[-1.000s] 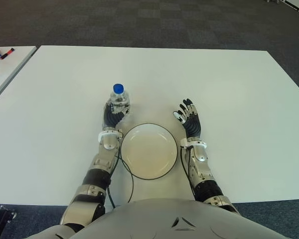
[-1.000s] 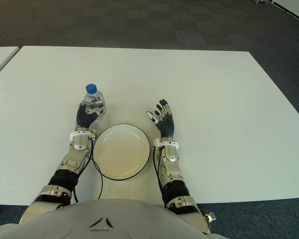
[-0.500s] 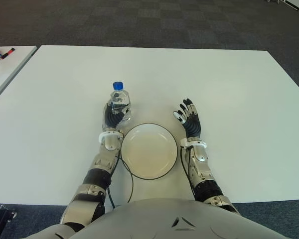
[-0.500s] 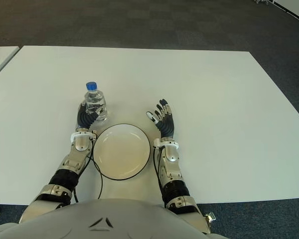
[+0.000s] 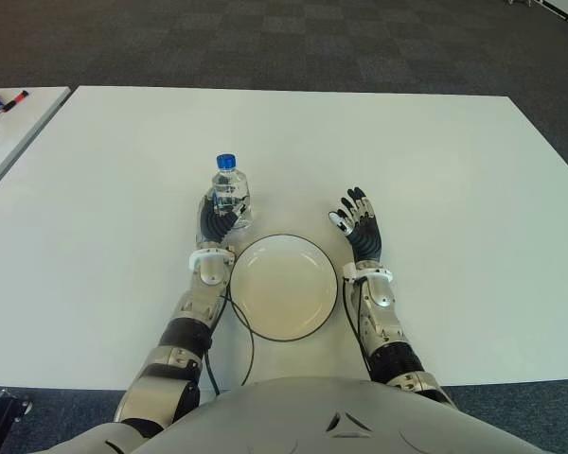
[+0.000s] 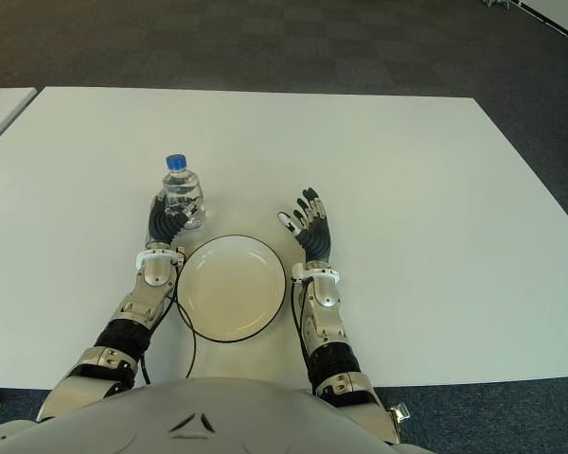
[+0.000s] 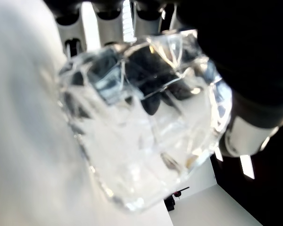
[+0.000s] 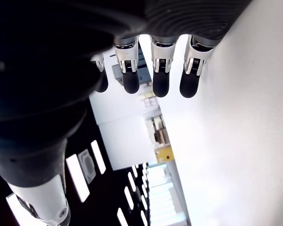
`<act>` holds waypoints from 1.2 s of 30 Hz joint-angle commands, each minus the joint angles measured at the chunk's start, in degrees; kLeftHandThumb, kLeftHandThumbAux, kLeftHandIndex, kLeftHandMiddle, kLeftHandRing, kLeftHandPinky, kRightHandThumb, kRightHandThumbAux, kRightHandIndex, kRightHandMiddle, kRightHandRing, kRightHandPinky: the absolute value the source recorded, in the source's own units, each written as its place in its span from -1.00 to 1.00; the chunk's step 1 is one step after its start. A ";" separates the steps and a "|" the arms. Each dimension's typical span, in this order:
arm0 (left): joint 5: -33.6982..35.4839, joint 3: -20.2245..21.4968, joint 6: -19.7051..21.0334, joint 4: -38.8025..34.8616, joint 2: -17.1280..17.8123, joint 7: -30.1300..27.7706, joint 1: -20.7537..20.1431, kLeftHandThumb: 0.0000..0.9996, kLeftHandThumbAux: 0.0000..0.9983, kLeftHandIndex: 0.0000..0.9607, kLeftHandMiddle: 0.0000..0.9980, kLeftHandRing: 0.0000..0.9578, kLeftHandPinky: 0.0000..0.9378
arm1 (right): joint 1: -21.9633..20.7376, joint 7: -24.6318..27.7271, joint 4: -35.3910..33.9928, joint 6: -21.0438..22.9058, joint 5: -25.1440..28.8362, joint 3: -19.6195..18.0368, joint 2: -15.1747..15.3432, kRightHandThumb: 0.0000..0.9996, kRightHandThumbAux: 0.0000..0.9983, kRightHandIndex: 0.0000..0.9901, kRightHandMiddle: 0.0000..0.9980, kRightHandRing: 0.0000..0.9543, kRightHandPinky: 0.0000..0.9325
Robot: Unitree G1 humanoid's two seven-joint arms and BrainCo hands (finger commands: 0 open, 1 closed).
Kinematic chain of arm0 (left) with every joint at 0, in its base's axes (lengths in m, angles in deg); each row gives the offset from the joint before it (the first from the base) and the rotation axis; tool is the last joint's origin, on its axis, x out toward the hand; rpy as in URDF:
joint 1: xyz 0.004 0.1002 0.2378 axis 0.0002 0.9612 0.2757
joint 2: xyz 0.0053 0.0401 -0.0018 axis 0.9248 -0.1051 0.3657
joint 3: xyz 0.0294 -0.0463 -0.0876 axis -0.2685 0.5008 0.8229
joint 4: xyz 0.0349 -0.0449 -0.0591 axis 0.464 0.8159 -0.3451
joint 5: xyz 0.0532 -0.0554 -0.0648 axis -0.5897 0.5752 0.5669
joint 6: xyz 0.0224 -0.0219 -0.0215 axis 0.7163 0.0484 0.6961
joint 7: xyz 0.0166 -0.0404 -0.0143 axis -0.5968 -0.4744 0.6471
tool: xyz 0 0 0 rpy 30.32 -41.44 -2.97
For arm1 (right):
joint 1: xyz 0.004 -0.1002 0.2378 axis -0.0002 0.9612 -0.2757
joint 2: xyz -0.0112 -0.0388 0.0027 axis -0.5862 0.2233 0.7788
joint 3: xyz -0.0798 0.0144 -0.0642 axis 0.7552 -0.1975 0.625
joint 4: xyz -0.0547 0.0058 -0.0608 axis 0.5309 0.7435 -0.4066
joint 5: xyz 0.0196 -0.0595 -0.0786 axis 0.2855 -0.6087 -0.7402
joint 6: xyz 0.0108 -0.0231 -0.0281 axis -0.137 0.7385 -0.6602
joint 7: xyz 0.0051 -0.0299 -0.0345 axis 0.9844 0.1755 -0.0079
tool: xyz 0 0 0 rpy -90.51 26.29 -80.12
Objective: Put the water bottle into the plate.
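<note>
The water bottle (image 5: pixel 229 194), clear with a blue cap, is held upright in the left hand (image 5: pixel 215 222), just beyond the far-left rim of the plate (image 5: pixel 282 287) on the white table (image 5: pixel 454 170). Its lower body is hidden behind the clasping fingers, so contact with the table cannot be judged. In the left wrist view the bottle is blurred. To the right of the plate, the right hand (image 5: pixel 360 225) is seen with fingers extended, holding nothing.
</note>
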 commanded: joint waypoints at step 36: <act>0.61 0.14 0.81 -6.08 -0.92 1.34 1.61 0.90 0.30 -0.20 0.02 0.10 0.79 | 0.85 -0.57 3.79 2.79 1.29 -0.99 -7.93 -0.83 0.58 -0.81 -0.79 -0.80 -0.70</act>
